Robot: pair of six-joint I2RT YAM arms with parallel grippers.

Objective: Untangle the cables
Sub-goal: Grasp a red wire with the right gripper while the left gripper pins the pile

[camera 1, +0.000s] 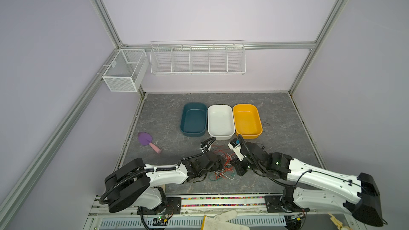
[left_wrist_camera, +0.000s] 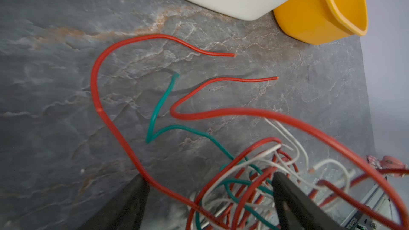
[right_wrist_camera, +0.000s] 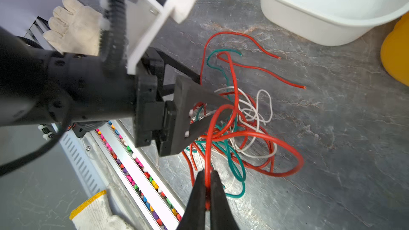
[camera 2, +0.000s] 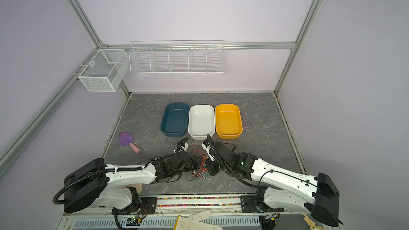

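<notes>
One red cable (right_wrist_camera: 206, 151) sits clenched in the right pincer (right_wrist_camera: 207, 174); left pincer (left_wrist_camera: 209, 175) gapes.

Lilac walls (camera 1: 221, 7), grey marbled tabletop (camera 1: 287, 118)

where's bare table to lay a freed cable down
Free: table between scoop and teal bin; right of the yellow bin to the table edge. Crowded: front middle, where the cables tangle, up to the white bin.

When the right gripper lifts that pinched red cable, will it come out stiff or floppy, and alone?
Probably floppy: the red cable curls loosely beyond the right gripper. It will likely drag the tangle along, being looped through it.
</notes>
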